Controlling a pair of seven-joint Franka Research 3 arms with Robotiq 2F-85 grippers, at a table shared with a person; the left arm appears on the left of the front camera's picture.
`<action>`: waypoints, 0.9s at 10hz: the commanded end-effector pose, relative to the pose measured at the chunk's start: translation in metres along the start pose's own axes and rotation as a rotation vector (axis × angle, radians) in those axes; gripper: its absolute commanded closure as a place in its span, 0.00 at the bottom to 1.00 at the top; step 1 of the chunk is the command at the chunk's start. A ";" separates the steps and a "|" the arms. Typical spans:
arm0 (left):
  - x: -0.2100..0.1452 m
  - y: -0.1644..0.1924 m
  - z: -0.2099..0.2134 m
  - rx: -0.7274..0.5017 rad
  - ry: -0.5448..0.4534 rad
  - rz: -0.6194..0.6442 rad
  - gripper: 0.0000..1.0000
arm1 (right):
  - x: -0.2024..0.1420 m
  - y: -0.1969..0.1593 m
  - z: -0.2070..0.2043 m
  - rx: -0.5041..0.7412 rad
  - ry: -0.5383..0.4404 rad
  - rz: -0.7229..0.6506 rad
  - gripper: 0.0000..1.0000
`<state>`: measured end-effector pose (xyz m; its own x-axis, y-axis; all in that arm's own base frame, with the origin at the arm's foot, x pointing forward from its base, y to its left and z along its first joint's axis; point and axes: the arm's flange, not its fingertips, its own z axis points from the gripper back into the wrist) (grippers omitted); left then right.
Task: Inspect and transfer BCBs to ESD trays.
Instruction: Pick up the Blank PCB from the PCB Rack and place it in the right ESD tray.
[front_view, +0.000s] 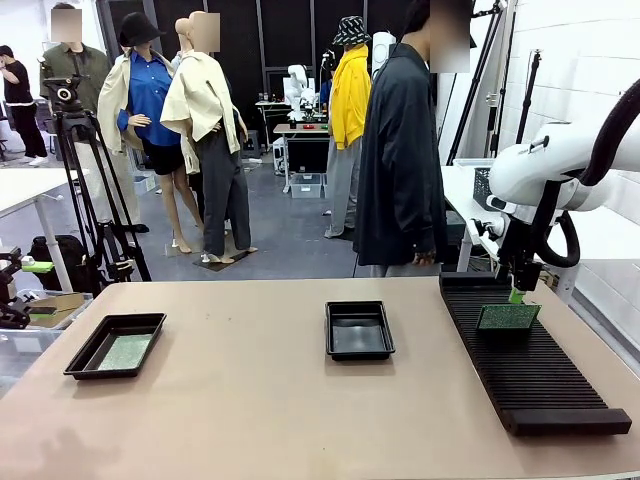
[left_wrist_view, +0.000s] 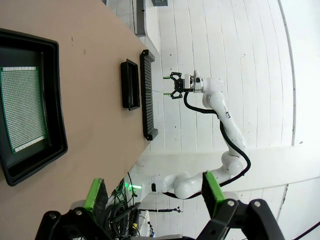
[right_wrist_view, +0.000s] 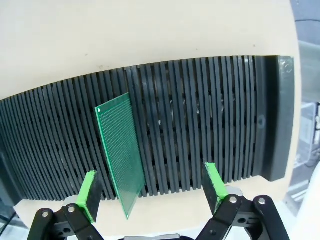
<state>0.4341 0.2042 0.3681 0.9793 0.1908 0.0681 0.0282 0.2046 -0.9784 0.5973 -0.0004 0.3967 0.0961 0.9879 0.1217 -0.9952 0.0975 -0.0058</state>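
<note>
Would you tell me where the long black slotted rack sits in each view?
Front: slotted rack at picture right.
Left wrist: upper middle, far off.
Right wrist: spanning the middle.
Shared landmark: the right gripper over it.

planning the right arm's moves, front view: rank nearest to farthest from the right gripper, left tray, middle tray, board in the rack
1. board in the rack, just below the right gripper, on the robot's right
2. middle tray, table centre
3. left tray, far left
</note>
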 end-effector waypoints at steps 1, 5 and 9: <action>-0.001 -0.002 0.001 0.001 0.000 -0.003 0.00 | -0.001 0.009 0.001 0.004 -0.030 0.036 0.00; -0.001 -0.002 0.001 0.001 0.000 -0.003 0.00 | 0.002 0.002 -0.021 -0.021 0.029 0.021 0.00; -0.001 -0.002 0.001 0.001 0.000 -0.003 0.00 | 0.006 0.008 -0.033 -0.043 0.068 0.013 0.00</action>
<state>0.4341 0.2042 0.3681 0.9793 0.1908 0.0681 0.0282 0.2047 -0.9784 0.5953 0.0051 0.3697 0.0720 0.9932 0.0919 -0.9971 0.0739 -0.0174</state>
